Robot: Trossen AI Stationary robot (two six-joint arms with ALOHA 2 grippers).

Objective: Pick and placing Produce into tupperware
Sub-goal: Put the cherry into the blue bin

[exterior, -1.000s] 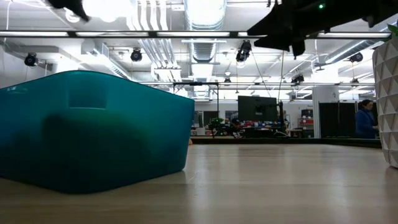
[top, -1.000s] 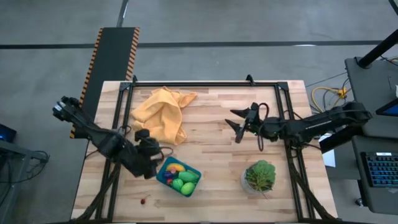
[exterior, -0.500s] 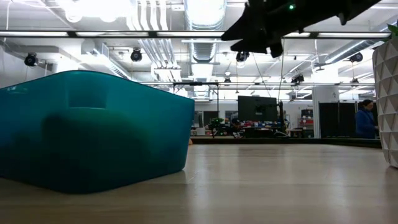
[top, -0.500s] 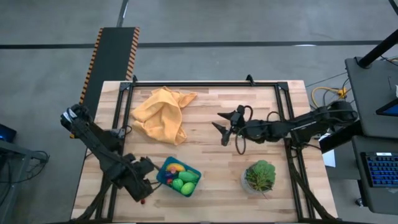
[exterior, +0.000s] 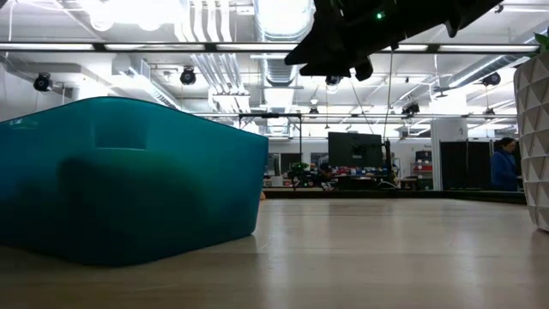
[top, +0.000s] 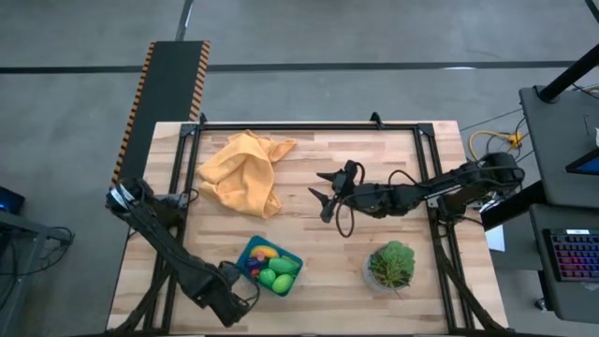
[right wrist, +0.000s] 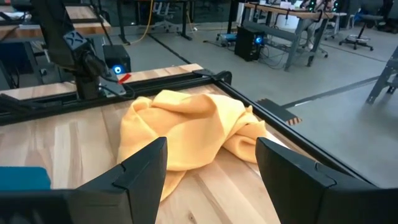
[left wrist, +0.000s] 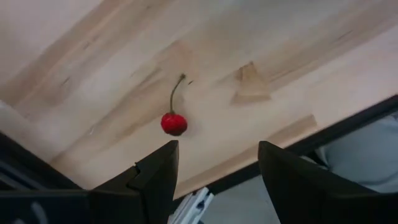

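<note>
The teal tupperware [top: 269, 265] stands near the table's front edge, left of the middle, and holds a yellow banana [top: 265, 252] and green ovals [top: 282, 281]. In the low view its wall [exterior: 129, 180] fills the left. A red cherry [left wrist: 174, 123] with a stem lies on the bare wood by the front edge. My left gripper [left wrist: 217, 147] hangs open over it, pointing down, just left of the tupperware [top: 227, 301], and hides it from above. My right gripper [top: 320, 204] floats open above the table's middle, pointing left.
A crumpled orange-yellow cloth [top: 245, 173] lies at the far left, straight ahead of my right gripper [right wrist: 210, 146]. A leafy green plant in a pot [top: 391, 265] stands at the near right. A black frame rail [left wrist: 348, 121] runs along the table's front edge, close to the cherry.
My left gripper has swung from beside the tupperware's far-left corner toward the table's near edge, sinking and rolling as it went, and now points down over the cherry. My right gripper has slid toward the table's left at the same height. Both have stayed open.
</note>
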